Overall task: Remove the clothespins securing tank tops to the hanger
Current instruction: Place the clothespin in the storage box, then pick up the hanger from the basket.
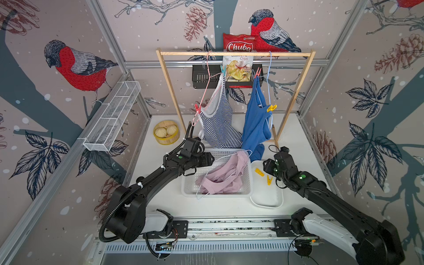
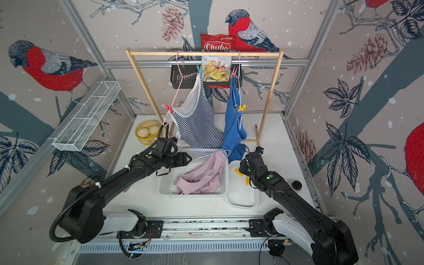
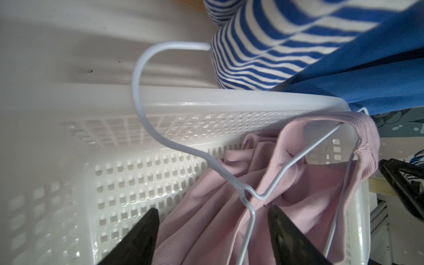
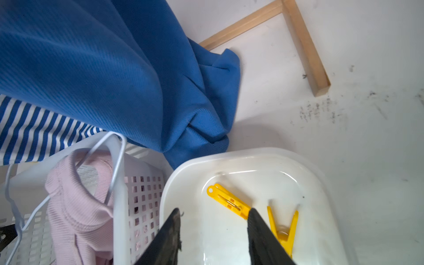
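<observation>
On the wooden rack, a striped tank top (image 1: 218, 119) hangs from a pink hanger, held by a teal clothespin (image 1: 222, 69) and a red one (image 1: 197, 107). Beside it a blue tank top (image 1: 255, 121) is pinned with a red clothespin (image 1: 258, 72) and a yellow one (image 1: 271, 107). The pink tank top (image 3: 202, 206) lies in the white basket (image 1: 190, 183) with its white wire hanger (image 3: 249, 211). My left gripper (image 3: 213, 213) is open over it, the wire between the jaws. My right gripper (image 4: 214, 212) hangs open over the white tray (image 4: 321, 183), where two yellow clothespins (image 4: 227, 202) (image 4: 284, 227) lie.
A bamboo steamer (image 1: 166, 132) with buns sits at the back left of the table. A wire shelf (image 1: 112, 117) juts from the left wall. A chip bag and a black basket (image 1: 204, 76) hang behind the rack. The rack's wooden foot (image 4: 305, 46) lies near the tray.
</observation>
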